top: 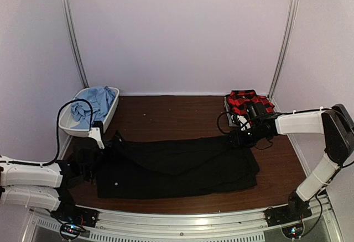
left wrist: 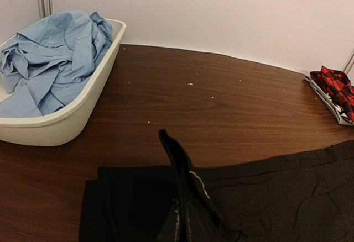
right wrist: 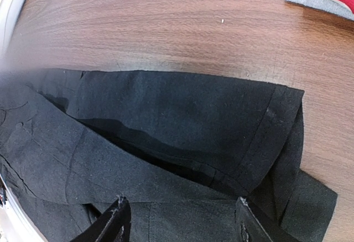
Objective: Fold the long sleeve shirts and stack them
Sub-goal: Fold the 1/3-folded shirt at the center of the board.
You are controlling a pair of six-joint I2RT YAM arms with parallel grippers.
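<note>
Since my left pincer [top: 90,160] clenches one edge of the black shirt [top: 177,167], anchoring it, my right pincer [right wrist: 180,213] hovers released over the opposite end, likely to grab.

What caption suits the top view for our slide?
Left claw grips the black shirt, right claw open above it; blue shirt in tub, plaid shirt far right.

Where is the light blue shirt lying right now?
In the top view the light blue shirt lies crumpled inside the white tub at the table's far left, beyond the black shirt.
</note>
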